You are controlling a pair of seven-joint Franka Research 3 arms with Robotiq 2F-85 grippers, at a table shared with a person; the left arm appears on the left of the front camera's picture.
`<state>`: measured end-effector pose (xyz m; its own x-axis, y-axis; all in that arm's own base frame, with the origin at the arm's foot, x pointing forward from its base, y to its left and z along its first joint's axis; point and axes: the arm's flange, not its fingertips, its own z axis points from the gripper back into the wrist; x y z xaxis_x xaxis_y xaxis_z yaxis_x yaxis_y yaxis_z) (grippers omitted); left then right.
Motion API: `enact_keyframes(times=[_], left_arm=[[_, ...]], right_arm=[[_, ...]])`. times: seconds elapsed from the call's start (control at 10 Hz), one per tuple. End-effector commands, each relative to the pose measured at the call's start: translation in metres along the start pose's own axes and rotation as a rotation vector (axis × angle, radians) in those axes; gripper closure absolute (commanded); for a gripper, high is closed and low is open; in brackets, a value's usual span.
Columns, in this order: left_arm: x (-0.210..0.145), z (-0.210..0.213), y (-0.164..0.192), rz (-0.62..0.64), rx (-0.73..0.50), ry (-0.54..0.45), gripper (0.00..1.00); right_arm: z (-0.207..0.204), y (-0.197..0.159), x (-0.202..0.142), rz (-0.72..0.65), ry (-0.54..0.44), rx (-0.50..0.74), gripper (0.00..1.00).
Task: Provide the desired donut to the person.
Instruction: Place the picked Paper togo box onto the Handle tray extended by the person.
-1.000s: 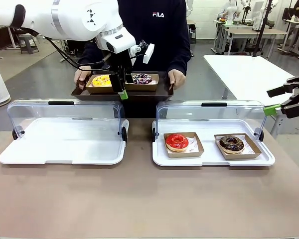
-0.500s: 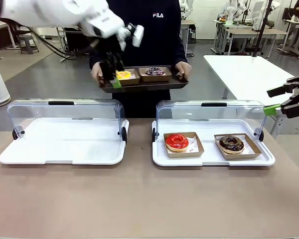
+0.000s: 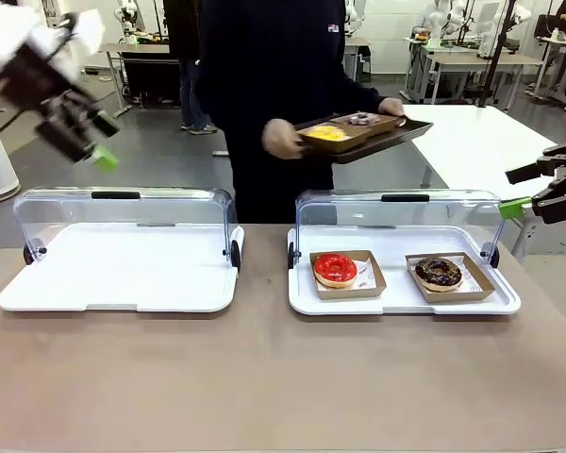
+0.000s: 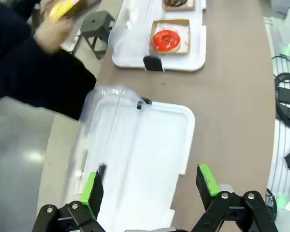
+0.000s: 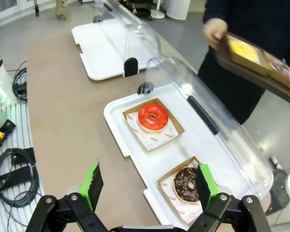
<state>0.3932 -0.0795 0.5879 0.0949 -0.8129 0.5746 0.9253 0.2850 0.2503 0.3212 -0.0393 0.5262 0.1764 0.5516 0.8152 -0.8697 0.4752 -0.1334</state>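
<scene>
- Left gripper (image 3: pixel 92 142) raised at far left, jaws wide, empty.
- Right gripper (image 5: pixel 147 186) wide, empty.
- Tray (image 3: pixel 396 135) with two donuts in the person's hands (image 3: pixel 281 139).

table (image 3: pixel 264 377): brown top, runs the full width in your front view
left case (image 3: pixel 123 274): white base flat on the table, your left of centre
left lid (image 3: pixel 123 212): clear dome, swung up behind its base, black handle on top
right case (image 3: pixel 396 304): same white base, beside the left one with a gap between
right lid (image 3: pixel 396 212): clear, also up, black hinge knobs at both ends
white table (image 3: pixel 462 137): behind the right case, off the brown one
stool (image 3: pixel 52 80): grey, far left on the floor
cables (image 5: pixel 12 166): you'll see black loops on the ribbed white surface off the table edge
bystander (image 3: pixel 184 57): in jeans, far back
</scene>
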Motion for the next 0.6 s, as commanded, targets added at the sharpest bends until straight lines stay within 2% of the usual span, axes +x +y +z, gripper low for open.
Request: enact_keyframes(times=[0.0,0.3,0.5], left_arm=[[-0.035,0.002,-0.019,0.011,0.042,-0.049,0.00],[-0.093,0.009,-0.018,0.101,0.023,-0.115,0.00],[-0.131,0.001,-0.017,0.103,0.030,-0.217,0.00]], right_arm=[[-0.003,-0.001,0.000,-0.002,-0.027,0.011,0.00],[-0.003,-0.001,0.000,-0.002,-0.027,0.011,0.00],[-0.003,-0.001,0.000,-0.002,-0.027,0.011,0.00]])
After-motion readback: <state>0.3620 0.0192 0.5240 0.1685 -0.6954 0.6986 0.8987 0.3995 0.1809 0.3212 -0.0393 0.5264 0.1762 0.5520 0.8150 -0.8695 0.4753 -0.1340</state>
